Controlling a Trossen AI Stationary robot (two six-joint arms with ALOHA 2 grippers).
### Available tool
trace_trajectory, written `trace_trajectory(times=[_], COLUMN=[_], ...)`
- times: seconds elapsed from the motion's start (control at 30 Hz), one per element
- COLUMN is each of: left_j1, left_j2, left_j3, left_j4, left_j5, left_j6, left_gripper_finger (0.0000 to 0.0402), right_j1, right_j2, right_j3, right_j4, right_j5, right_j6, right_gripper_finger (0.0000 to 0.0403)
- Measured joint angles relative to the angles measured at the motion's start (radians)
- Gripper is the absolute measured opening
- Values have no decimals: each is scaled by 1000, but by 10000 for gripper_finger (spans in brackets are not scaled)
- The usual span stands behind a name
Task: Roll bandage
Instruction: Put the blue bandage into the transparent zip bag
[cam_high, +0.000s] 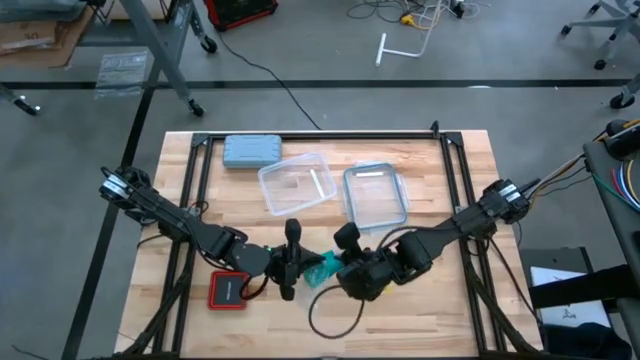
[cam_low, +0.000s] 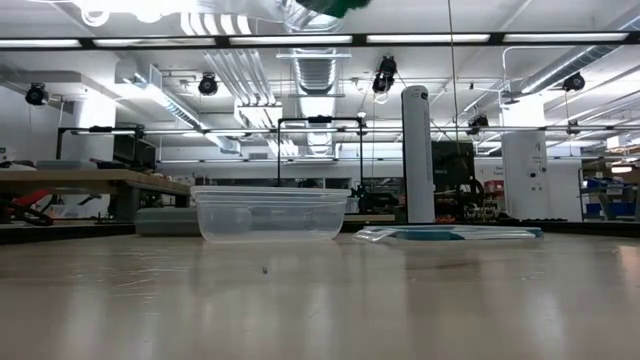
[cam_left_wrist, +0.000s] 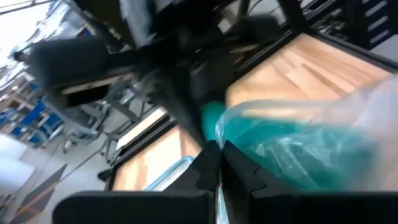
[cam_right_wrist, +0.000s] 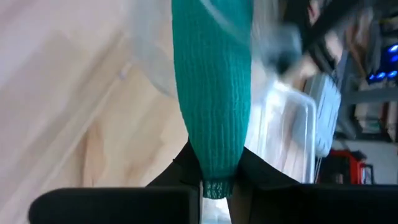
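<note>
The right end effector pinches the teal bandage (cam_high: 325, 267) above the bench (cam_high: 450, 300), the left one its thin clear wrapping; uneven pulling could slip it free.

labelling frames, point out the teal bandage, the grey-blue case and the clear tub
teal-green knitted bandage (cam_right_wrist: 211, 93): right wrist view, mid-band
grey-blue hard rectangular case (cam_high: 251, 150): high view, lid centre
clear plastic tub (cam_low: 268, 225): low view, front wall

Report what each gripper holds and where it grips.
The right gripper pinches the bandage at its end. The left gripper is shut on thin clear wrapping beside the bandage's other end.
</note>
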Motion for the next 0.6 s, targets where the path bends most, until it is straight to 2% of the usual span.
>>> trace_trajectory(times=[0.33, 0.47, 0.6], left_j1=[12, 14, 13], left_j2=[0, 0, 0], left_j3=[0, 0, 0], left_j4=[3, 3, 2], left_j5=[-75, -107, -170], left_j6=[-10, -19, -57], left_gripper_finger=[0, 0, 0], right_j1=[4, -7, -12], right_j2=[0, 0, 0], right_j3=[0, 0, 0], right_j4=[95, 111, 116], right_j5=[3, 86, 91], right_j6=[-79, -5, 15], right_gripper_finger=[38, 116, 192])
